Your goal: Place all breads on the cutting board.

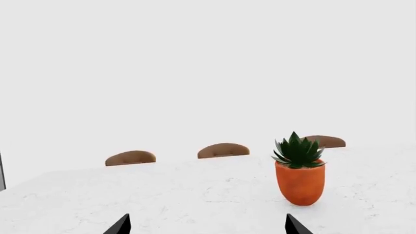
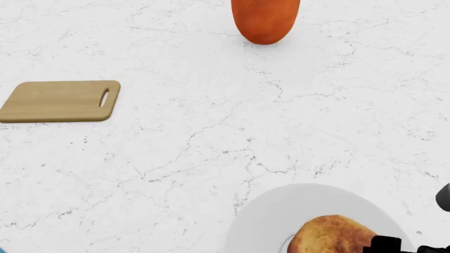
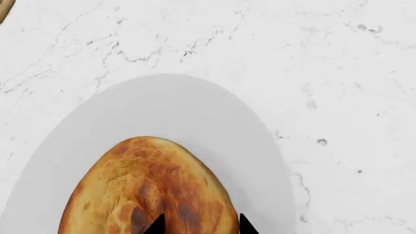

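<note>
1. The round golden-brown bread (image 2: pixel 330 235) is lying on the white plate (image 2: pixel 281 211) at the lower right of the head view.
2. The right gripper (image 3: pixel 198 225) is hovering over the bread's near edge, fingertips narrowly apart; whether it is touching the bread cannot be told.
3. The cutting board (image 2: pixel 60 100) is sitting bare at the left, well apart from the plate.
4. The left gripper (image 1: pixel 206 225) is hanging wide open, facing the orange plant pot (image 1: pixel 299 181).

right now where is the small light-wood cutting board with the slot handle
In the head view the light-wood cutting board lies flat on the white marble table at the left, bare, well apart from the white round plate holding the golden-brown bread at the bottom right.
</note>
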Tool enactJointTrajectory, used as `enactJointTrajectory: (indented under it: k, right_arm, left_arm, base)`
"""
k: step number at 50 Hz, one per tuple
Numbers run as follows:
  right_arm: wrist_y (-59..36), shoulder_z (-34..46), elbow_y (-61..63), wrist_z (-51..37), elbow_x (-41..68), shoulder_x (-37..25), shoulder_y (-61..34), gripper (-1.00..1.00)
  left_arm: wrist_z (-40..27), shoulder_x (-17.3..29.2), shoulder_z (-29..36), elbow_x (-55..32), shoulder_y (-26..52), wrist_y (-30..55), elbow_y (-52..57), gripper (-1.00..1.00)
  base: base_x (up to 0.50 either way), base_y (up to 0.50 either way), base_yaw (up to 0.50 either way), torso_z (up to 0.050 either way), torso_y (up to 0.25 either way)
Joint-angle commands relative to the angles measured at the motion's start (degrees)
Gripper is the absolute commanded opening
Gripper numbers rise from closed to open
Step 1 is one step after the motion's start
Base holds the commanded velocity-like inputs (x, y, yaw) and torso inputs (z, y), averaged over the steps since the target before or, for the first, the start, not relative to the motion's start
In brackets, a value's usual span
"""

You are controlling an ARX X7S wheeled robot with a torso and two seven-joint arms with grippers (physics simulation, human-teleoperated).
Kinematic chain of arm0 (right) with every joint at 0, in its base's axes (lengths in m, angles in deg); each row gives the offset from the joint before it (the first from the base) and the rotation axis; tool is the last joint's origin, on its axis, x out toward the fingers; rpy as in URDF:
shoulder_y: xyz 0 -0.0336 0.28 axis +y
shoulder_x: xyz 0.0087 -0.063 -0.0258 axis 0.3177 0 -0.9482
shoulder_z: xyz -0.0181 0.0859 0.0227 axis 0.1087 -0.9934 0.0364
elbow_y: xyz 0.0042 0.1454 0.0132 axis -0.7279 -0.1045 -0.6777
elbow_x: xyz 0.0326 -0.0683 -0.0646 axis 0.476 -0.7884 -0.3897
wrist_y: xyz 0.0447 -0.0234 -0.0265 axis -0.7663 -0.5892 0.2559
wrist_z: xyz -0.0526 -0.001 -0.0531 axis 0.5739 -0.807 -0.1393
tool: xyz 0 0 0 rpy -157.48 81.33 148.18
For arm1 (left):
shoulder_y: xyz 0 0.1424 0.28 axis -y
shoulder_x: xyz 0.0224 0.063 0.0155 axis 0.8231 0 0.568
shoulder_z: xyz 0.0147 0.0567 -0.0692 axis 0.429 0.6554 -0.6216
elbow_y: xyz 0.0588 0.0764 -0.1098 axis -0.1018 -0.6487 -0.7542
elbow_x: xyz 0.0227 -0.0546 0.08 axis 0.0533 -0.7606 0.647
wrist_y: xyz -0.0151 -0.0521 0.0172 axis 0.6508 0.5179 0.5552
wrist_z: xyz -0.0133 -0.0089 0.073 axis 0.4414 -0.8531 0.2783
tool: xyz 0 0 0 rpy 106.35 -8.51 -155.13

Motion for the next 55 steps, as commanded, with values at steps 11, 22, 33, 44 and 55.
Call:
enactJointTrajectory:
  k: [11, 22, 33, 44, 55]
  right_arm:
    - [-8.2, 1.5, -1.8, -11.6, 17.0, -3.9, -25.6, -1.0]
    - [-11.0, 4.6, -3.8, -18.6, 24.9, -4.0, -38.2, -1.0]
    - [-12.0, 6.2, -4.4, -19.9, 25.8, -3.0, -40.8, -1.0]
    - [-13.2, 7.1, -5.7, -20.0, 26.0, -2.1, -42.9, -1.0]
    - [-13.7, 6.8, -5.7, -19.0, 25.7, -2.6, -42.7, -1.0]
  left_arm:
    - [-0.1, 0.1, 0.1, -0.4, 0.7, 0.2, -0.3, 1.0]
    - [-0.9, -0.3, 3.4, -5.5, 7.3, 4.9, -5.9, 1.0]
    - [-0.5, -2.5, 12.9, -15.9, 33.9, 27.7, -22.7, 1.0]
    - [11.8, -6.0, 17.1, -13.4, 44.5, 45.7, -39.4, 1.0]
    - [45.7, -4.7, 33.3, 0.2, 58.7, 52.0, -46.8, 1.0]
  base:
    - [0.0, 0.0, 0.0, 0.0, 0.0]
    - [0.0, 0.0, 0.0, 0.0, 0.0]
    - [0.0, 0.0, 0.0, 0.0, 0.0]
    - [0.0, 0.0, 0.0, 0.0, 0.0]
    - [0.0, 0.0, 0.0, 0.0, 0.0]
